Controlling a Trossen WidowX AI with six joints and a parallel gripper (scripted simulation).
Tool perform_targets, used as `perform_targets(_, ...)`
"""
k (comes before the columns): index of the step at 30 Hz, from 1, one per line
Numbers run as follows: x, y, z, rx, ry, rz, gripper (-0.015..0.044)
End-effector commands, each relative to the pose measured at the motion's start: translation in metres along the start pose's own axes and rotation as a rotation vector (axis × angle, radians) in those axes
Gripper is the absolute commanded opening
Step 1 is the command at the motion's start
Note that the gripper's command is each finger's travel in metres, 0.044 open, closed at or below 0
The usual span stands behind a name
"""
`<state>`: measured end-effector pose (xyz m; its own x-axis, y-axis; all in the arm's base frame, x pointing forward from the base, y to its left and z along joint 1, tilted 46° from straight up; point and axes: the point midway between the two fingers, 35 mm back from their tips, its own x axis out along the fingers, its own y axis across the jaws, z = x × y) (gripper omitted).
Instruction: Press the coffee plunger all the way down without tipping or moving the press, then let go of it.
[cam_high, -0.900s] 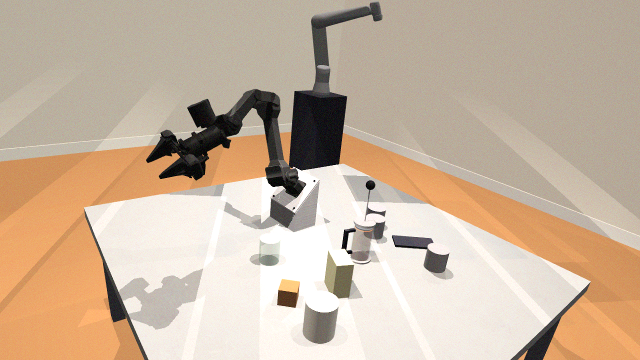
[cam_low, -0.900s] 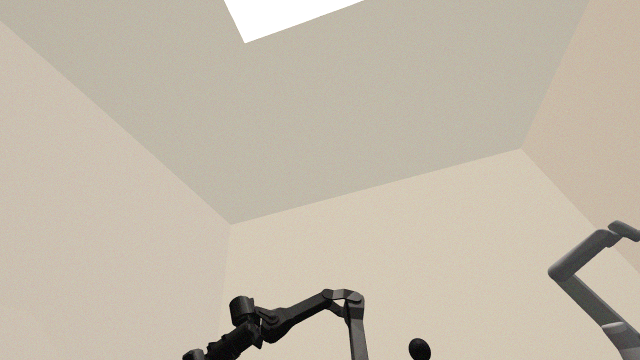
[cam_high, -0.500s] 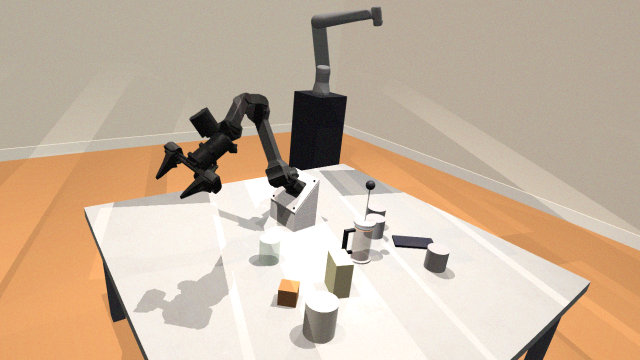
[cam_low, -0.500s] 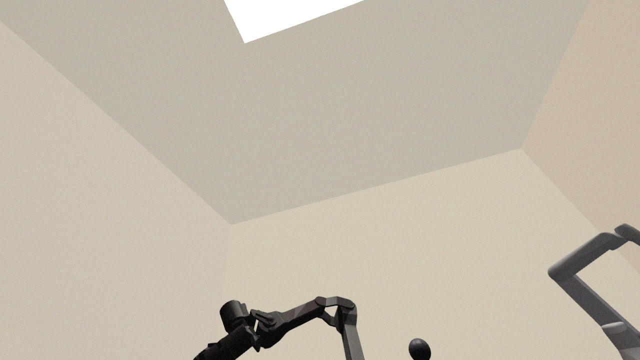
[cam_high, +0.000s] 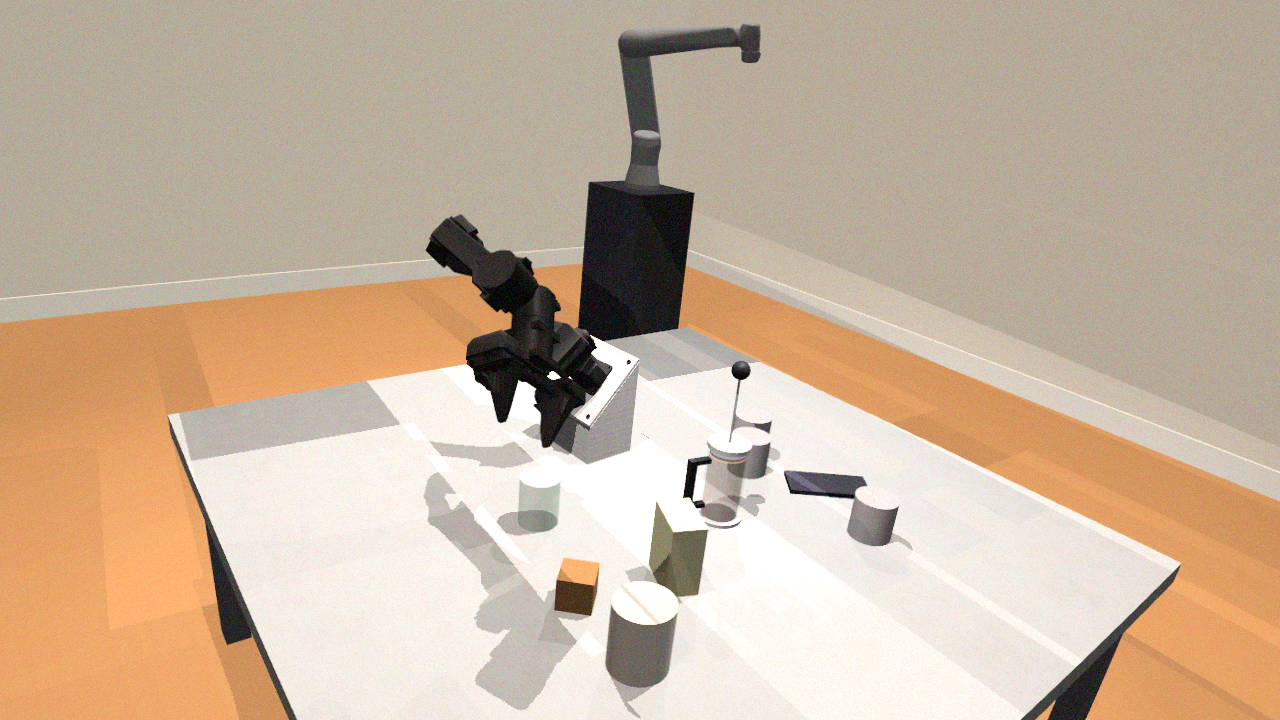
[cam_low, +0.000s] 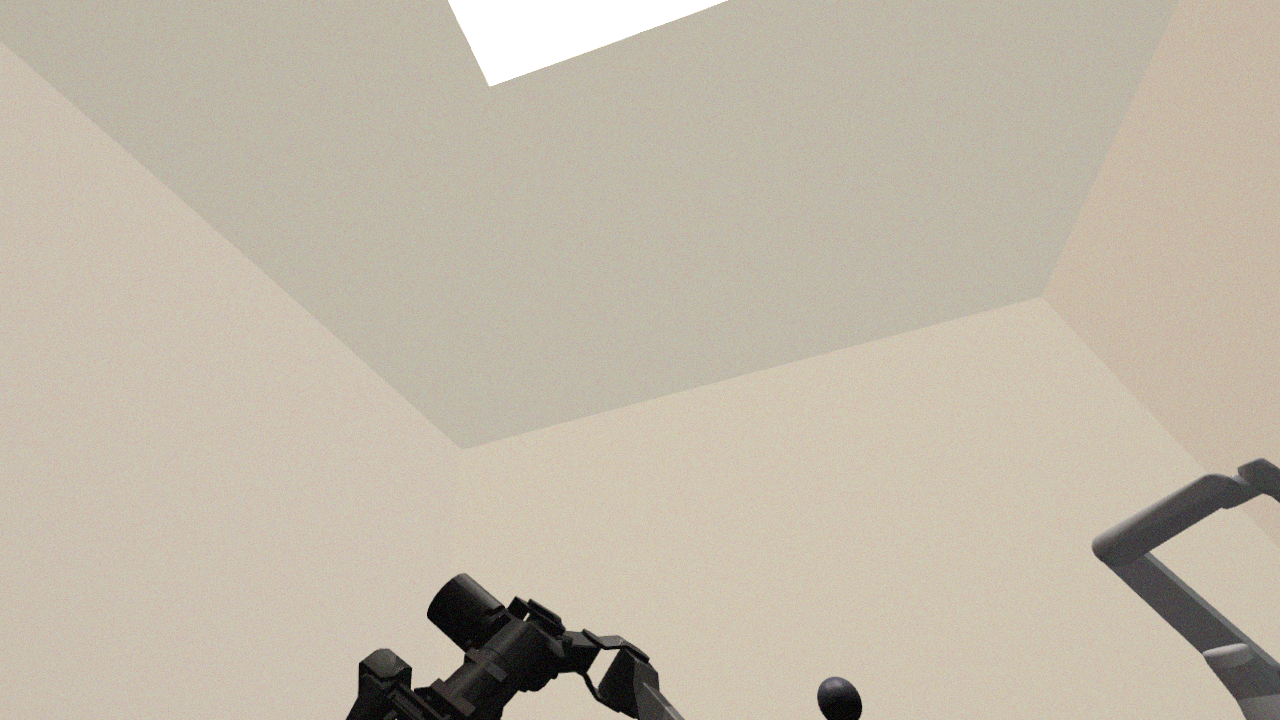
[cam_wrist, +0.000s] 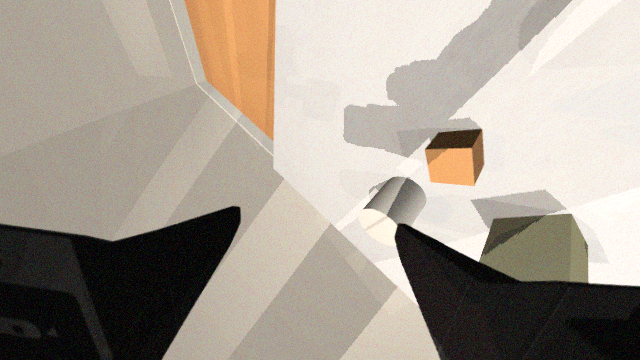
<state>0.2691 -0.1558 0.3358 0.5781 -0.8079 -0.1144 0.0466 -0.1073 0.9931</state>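
Note:
The coffee press (cam_high: 723, 488) stands upright on the table, a clear cylinder with a pale lid and a black handle on its left side. Its plunger rod is raised high above the lid, topped by a black knob (cam_high: 740, 370) (cam_low: 839, 698). My gripper (cam_high: 525, 432) (cam_wrist: 318, 222) is open with nothing between its fingers. It is above the table to the left of the press in the top view, in front of the arm's base, well apart from the knob. The wrist view does not show the press.
A green box (cam_high: 677, 548) (cam_wrist: 537, 247) stands just in front of the press. An orange cube (cam_high: 577, 586) (cam_wrist: 452, 165), a large grey cylinder (cam_high: 641, 635) (cam_wrist: 400, 197) and a translucent cup (cam_high: 538, 501) stand nearby. Grey cylinders (cam_high: 873, 516) (cam_high: 754, 453) and a dark flat slab (cam_high: 825, 484) lie behind and right.

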Motion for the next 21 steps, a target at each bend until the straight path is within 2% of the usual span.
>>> perform_targets(1, -0.015, -0.039, -0.051, -0.346, 0.124, -0.076, 0.044)
perform_targets(6, -0.051, -0.09, -0.109, -0.858, 0.297, -0.099, 0.044)
perform_targets(11, -0.104, -0.138, -0.15, -1.398, 0.459, -0.014, 0.044)
perform_targets(16, -0.164, -0.183, -0.173, -1.929, 0.584, 0.185, 0.044)
perform_targets(21, -0.221, -0.217, -0.18, -2.39, 0.617, 0.462, 0.044)
